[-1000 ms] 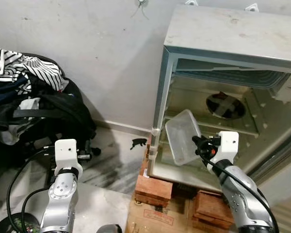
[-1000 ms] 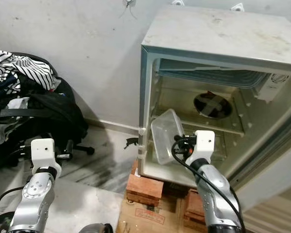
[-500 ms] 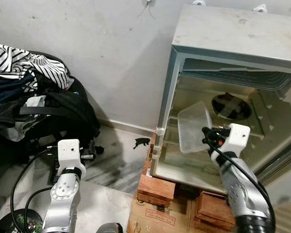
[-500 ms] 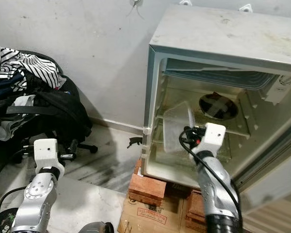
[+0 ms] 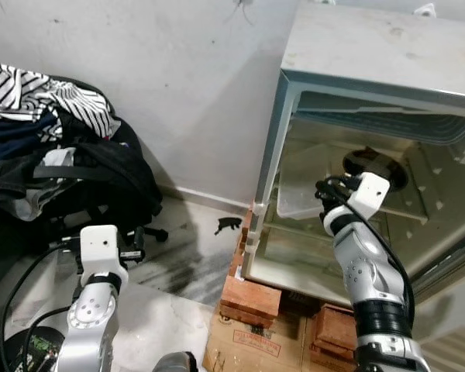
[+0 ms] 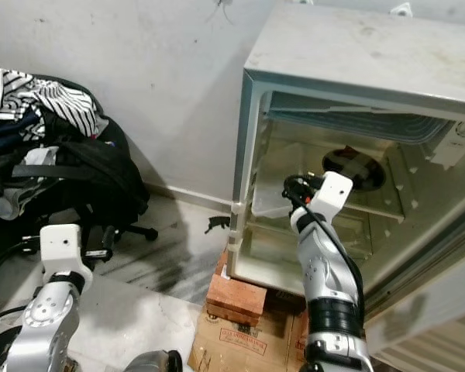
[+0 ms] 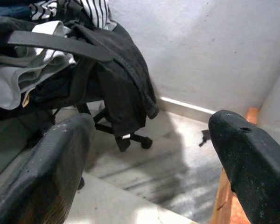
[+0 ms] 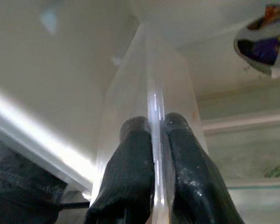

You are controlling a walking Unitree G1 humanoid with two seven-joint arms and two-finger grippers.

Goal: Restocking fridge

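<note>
Evidently, a clear container [image 8: 149,112] was clamped by the right gripper [image 8: 154,163] at the fridge [image 5: 387,54] shelf's [image 5: 403,211] left edge; setting down and release were judged next, while the left gripper [image 7: 149,154] was held open.

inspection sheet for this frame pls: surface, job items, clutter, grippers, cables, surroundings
Surface: fridge stands open on bricks over flattened cardboard; clear shelf inside.
Job's things: clear plastic container, inside the fridge at shelf level, left side; looks empty.
Clutter: pile of clothes on an office chair, robot's left.
Grippers: right gripper shut on the container's wall, reaching into the fridge; left gripper open, low over the floor, holding nothing.
Cables: black cable along the right arm; more looped beside the left arm.
Surroundings: plain scuffed wall, pale streaked floor.
</note>
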